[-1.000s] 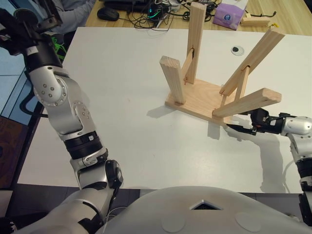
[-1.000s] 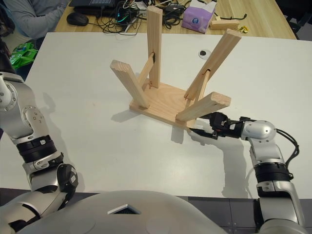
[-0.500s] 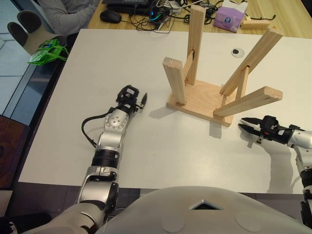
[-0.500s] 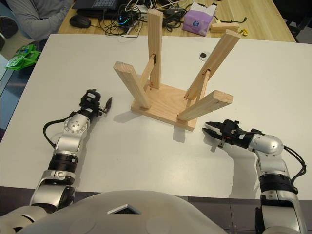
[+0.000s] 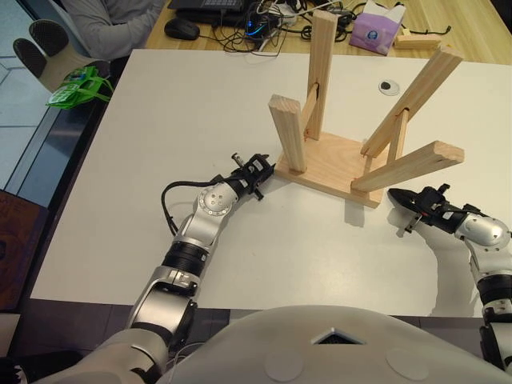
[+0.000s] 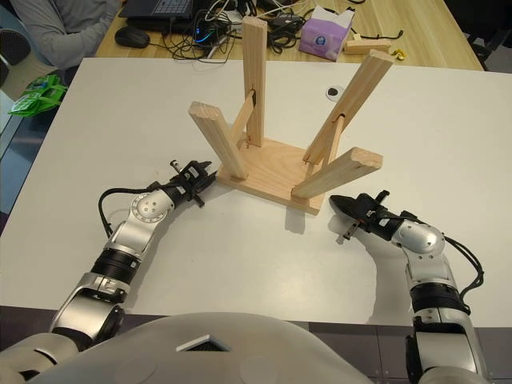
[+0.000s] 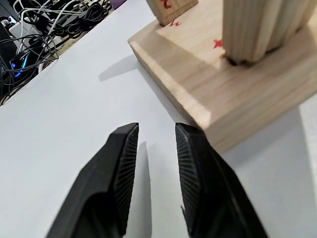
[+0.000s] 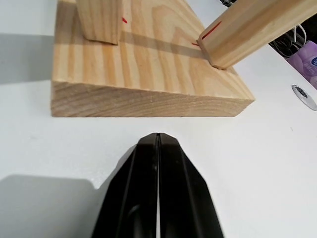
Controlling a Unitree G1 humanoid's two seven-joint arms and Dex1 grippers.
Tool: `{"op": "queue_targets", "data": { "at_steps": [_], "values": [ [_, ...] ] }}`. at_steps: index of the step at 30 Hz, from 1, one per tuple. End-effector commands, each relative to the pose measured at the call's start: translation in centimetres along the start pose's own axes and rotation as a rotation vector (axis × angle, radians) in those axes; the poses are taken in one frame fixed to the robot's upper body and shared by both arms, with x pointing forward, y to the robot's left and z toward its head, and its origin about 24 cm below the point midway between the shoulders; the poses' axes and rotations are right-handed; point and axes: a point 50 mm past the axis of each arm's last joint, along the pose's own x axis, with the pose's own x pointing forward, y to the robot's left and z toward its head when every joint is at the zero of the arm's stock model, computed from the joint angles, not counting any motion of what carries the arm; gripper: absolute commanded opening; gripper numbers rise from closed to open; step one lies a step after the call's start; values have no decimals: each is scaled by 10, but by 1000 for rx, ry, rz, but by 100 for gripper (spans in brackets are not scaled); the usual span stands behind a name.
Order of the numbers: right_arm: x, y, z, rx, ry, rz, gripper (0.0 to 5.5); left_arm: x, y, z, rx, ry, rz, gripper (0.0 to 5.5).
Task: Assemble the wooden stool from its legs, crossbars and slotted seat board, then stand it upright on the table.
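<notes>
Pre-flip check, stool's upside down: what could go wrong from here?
1. The right gripper is shut, aimed at the edge of the pale wooden seat board: a push may slide it along the white table instead of lifting it.
2. The left gripper is open at a board corner: a corner pinch could slip.

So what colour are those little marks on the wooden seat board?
Red marks on the pale seat board; clearest in the left wrist view.
</notes>
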Motion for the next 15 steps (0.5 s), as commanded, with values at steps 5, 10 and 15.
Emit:
{"op": "queue_targets", "data": {
  "at_steps": [5,10,15],
  "values": [
    [-8,-2,-21,54,114,-4,0,-14,-46,-15,-59,85,-230,26],
    [-21,-10,-30,58,161,-44,0,-28,-59,-13,-80,106,-313,2],
    [-29,-17,-35,67,177,-100,0,-33,-61,-10,-117,105,-326,2]
  ]
}}
